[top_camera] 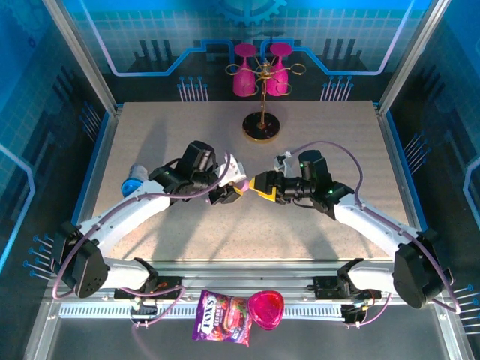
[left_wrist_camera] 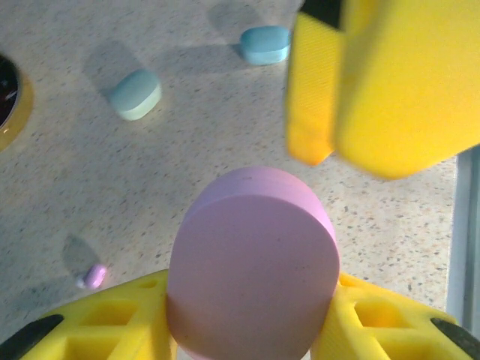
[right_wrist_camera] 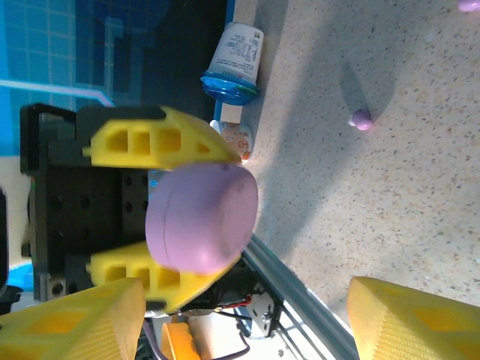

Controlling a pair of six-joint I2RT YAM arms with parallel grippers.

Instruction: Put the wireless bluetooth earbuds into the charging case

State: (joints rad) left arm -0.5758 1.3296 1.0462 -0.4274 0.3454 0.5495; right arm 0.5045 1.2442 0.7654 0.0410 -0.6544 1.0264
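Note:
My left gripper (top_camera: 229, 188) is shut on a lilac pebble-shaped charging case (top_camera: 240, 178), held above the middle of the table. In the left wrist view the case (left_wrist_camera: 251, 262) sits between the yellow fingers (left_wrist_camera: 112, 319), its flat face toward the camera. My right gripper (top_camera: 261, 187) faces it from the right and stands open, close to the case without touching it. Through the right wrist view I see the case (right_wrist_camera: 199, 217) ahead of my right gripper (right_wrist_camera: 244, 322). One tiny lilac earbud (left_wrist_camera: 94, 276) lies on the table; two such earbuds (right_wrist_camera: 361, 118) (right_wrist_camera: 469, 5) show from the right.
Two pale blue-green pebble-shaped pieces (left_wrist_camera: 135, 94) (left_wrist_camera: 265, 45) lie on the table. A small blue-capped bottle (top_camera: 133, 182) lies at the left edge. A gold stand with pink glasses (top_camera: 262, 124) is at the back. A candy bag (top_camera: 221, 316) and a pink heart box (top_camera: 266, 309) sit near the front rail.

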